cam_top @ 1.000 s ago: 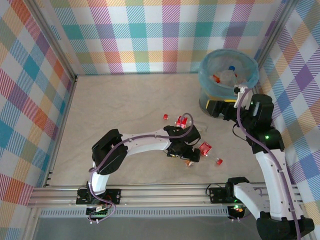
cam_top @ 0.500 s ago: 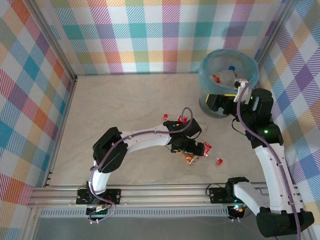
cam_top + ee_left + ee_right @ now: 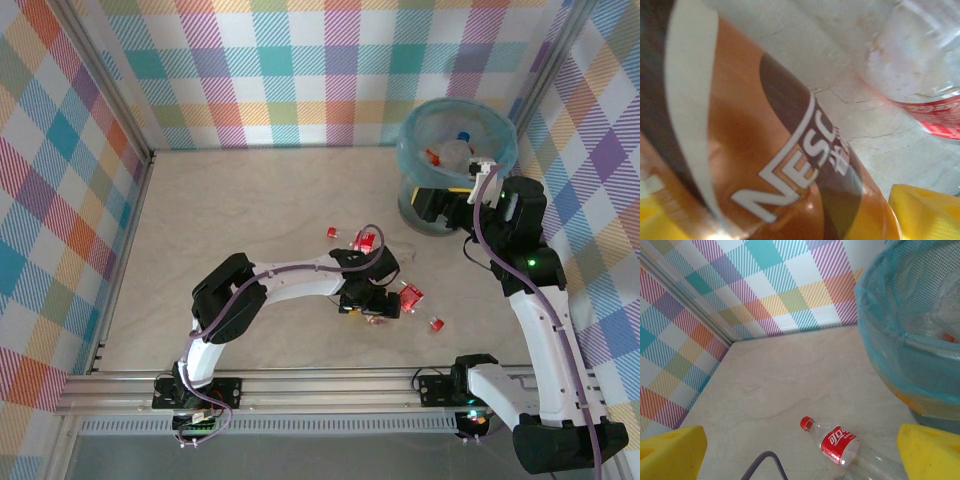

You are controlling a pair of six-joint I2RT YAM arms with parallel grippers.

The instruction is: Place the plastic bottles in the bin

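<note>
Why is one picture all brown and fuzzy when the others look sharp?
Left wrist view: the brown bottle is very close to the lens, so its label blurs. Right wrist view: the red-label bottle and the bin look crisp. Top view: even light, sharp.

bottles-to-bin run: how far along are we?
Done: a few bottles lie in the round grey-blue bin with light-blue liner. In hand: the left gripper has a brown Nescafé-labelled bottle between its fingers, grip unclear. Left: two clear red-labelled bottles on the table; the right gripper is open by the bin.
</note>
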